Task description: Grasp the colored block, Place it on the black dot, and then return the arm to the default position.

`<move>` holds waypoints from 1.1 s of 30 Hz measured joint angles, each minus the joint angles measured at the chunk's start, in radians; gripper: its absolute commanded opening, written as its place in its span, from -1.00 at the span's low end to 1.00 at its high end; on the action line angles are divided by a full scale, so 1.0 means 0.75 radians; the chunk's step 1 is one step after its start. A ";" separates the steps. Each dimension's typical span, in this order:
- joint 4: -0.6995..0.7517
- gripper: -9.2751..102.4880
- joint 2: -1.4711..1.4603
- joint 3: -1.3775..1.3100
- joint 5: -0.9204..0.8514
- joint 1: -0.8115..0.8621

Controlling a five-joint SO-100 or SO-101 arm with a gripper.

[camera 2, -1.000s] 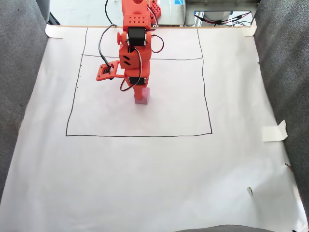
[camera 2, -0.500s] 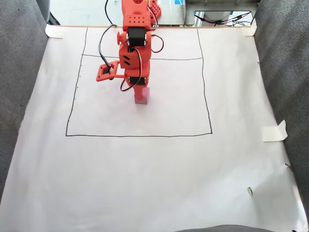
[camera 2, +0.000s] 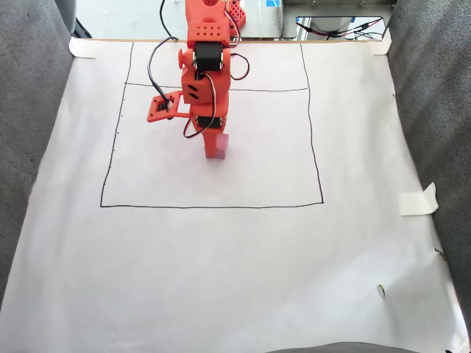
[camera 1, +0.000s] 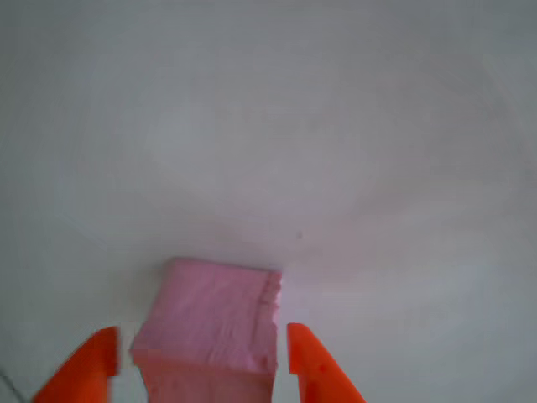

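Straddling the colored block [camera 1: 214, 315], the gripper [camera 1: 200, 330] is showing in the other view as two orange pointed tips, one on each side of the pale pink cube. A thin strip of white paper is showing between the left tip and the block, and a narrower gap is showing at the right tip, so the jaws are standing slightly parted and are not visibly squeezing anything. The block is sitting flat on the paper, its far edge a little ragged. Moving to the fixed view, the arm [camera 2: 204, 70] is reaching down from the far edge into the drawn square [camera 2: 316, 147], and the gripper [camera 2: 213, 140] is hanging directly over the block [camera 2: 216, 149], which is lying inside the square, near its middle. Compared with half a second ago, block and arm are staying almost exactly where they were; only the look of the pink face is shifting slightly. That is suggesting either a release just finishing or a grasp just starting. Whether the black dot is lying beneath the block cannot be told. Outside the square, a folded piece of tape [camera 2: 418, 200] is lying to the right and a small speck [camera 2: 380, 290] further down to the right, both well apart from the block, so nothing is standing in the arm's way.
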 measured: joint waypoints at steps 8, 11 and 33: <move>-0.092 -0.20 0.207 0.196 0.000 0.000; -0.125 -0.24 0.364 0.335 -0.004 0.000; -0.241 -0.83 2.248 1.759 -0.157 0.092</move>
